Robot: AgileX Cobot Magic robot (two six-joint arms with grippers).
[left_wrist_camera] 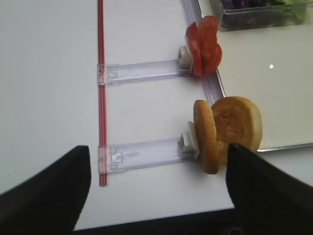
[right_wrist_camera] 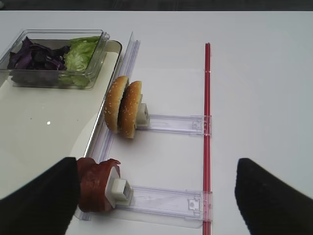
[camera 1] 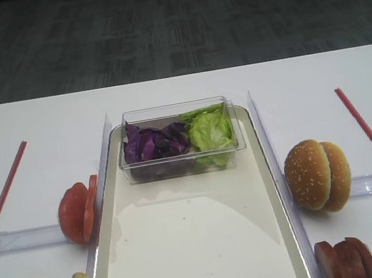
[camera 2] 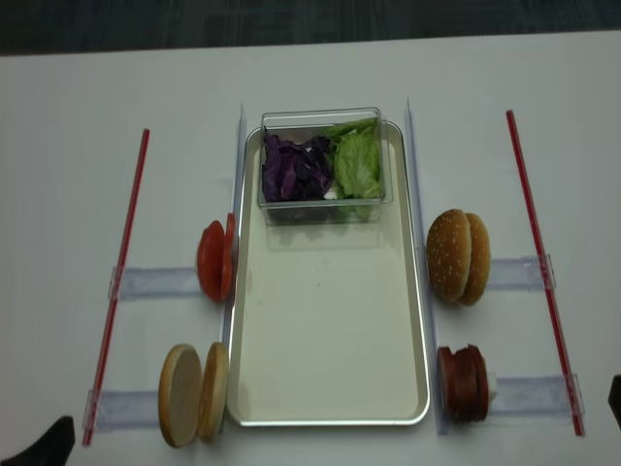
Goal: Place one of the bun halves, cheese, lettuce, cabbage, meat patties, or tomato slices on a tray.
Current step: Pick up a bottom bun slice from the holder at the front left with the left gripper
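Standing on edge in clear plastic racks, the ingredients flanked the tray (camera 2: 330,379), which lay lengthwise in the middle of the white bench (camera 2: 116,97). On the tray's left side the tomato slices (camera 2: 214,261) stood farther back and the bun halves (camera 2: 193,393) nearer. On its right were two sesame buns (camera 2: 458,257) and, nearer, the meat patties (camera 2: 462,382). A clear box (camera 2: 321,165) at the tray's far end held the purple cabbage (camera 2: 295,172) on the left and the lettuce (camera 2: 357,160) on the right. The left tool (left_wrist_camera: 159,183) hung low near the bun halves, its fingers spread wide and gripping nothing. The right tool (right_wrist_camera: 156,188) hung likewise beside the patties, wide apart and empty.
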